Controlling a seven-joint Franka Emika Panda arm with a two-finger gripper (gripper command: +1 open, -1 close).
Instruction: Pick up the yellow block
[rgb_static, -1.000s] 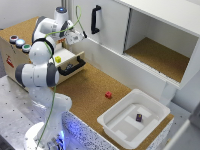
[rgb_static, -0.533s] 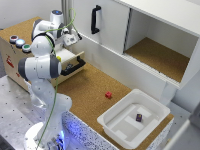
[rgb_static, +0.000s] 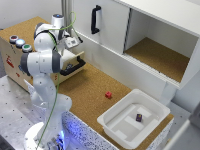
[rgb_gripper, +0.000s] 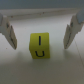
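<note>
- The arm (rgb_static: 42, 62) fills the exterior view's left side, bent over an open drawer (rgb_static: 74, 64) at upper left; it probably reaches there because the yellow block lies in that drawer, though the block itself is hidden in this view.
- A white tub (rgb_static: 117, 131) sits at lower right with a dark purple cube (rgb_static: 139, 117) inside; a red cube (rgb_static: 108, 94) lies on the cork surface near frame centre. Both are well apart from the arm and not its target.
- The gripper (rgb_gripper: 42, 31) is spread wide, grasping nothing, one finger (rgb_gripper: 10, 32) at each side of the wrist frame, likely lined up to straddle the block.
- The yellow block (rgb_gripper: 39, 46) sits at frame centre between the fingers, apart from both, flat on a pale floor.
- Being a cube, it has no long axis; its sides run roughly square to the frame, a dark mark showing on the near face.
</note>
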